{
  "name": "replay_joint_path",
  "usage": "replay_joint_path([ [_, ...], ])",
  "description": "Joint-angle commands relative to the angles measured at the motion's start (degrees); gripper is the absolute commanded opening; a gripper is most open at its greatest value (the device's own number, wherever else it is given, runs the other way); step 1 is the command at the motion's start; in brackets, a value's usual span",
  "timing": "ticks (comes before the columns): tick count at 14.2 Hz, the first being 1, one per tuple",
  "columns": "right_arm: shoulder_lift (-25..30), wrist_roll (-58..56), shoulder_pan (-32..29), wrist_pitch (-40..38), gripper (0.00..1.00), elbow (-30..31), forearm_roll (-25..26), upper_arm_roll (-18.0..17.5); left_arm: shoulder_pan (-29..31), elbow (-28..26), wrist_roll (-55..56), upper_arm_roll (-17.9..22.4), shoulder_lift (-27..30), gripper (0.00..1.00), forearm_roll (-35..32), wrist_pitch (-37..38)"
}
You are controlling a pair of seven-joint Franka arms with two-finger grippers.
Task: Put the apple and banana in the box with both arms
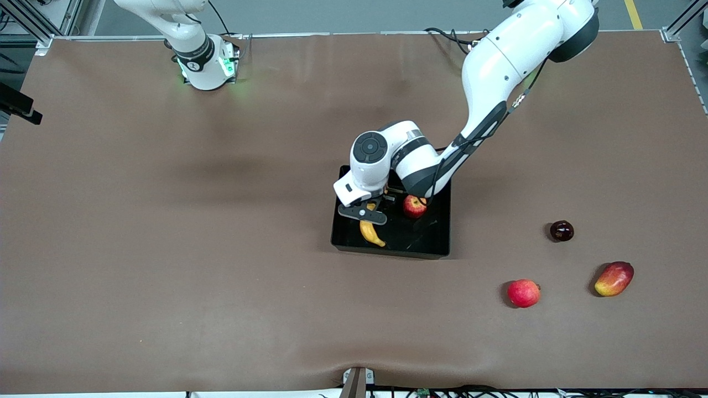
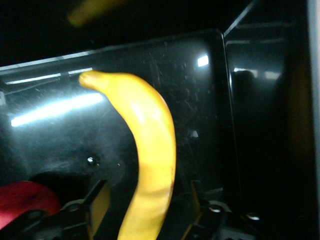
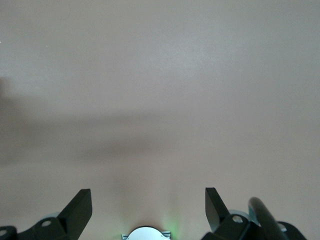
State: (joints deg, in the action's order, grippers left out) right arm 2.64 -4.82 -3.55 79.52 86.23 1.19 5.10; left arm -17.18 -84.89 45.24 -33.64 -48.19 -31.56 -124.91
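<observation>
**Both fruits in box**

Box (image 1: 426, 243) mid-table. Left gripper (image 1: 371, 211) low inside it, fingers spread either side of the banana (image 1: 371, 232), not clamping. Apple (image 1: 414, 206) beside it. Right gripper (image 3: 148, 210) open, empty, waiting over bare table.

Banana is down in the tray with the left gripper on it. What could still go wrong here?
Left gripper straddles the banana low inside the box; lifting out before the fingers clear could drag it back up. The left arm's wrist hangs just over the apple and could nudge it. Right gripper waits, open, over bare table.
</observation>
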Motion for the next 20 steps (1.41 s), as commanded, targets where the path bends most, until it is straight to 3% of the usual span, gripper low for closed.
replay_joint_path([
  [1, -0.2, -0.5, -1.8, -0.5, 1.0, -0.4, -0.7, -0.7, 2.0, 0.2, 1.3, -0.5, 6.0, 1.0, -0.3, 5.2],
  [8, -0.2, -0.5, -1.9, -0.5, 1.0, -0.4, -0.8, -0.7, 15.0, 0.2, 0.7, -0.6, 26.3, 1.0, 6.6, 16.8],
  [13, -0.2, -0.5, -1.9, -0.5, 1.0, -0.3, -0.8, -0.7, 20.7, 0.2, -2.3, -0.6, 33.2, 1.0, 8.4, 22.2],
  [16, -0.2, -0.5, -2.0, -0.5, 1.0, -0.3, -0.8, -0.7, 26.0, 0.2, -4.9, -0.2, 37.9, 1.0, 17.2, 24.7],
  [17, -0.2, -0.5, -2.1, -0.5, 1.0, -0.3, -1.1, -0.7, 26.0, -0.3, -7.2, 1.2, 39.7, 1.0, 19.5, 24.9],
  [20, -0.1, -0.5, -2.2, -0.5, 1.0, 0.0, -1.3, -0.7, 20.6, -0.8, -25.0, 13.5, 43.4, 1.0, 21.9, 29.6],
])
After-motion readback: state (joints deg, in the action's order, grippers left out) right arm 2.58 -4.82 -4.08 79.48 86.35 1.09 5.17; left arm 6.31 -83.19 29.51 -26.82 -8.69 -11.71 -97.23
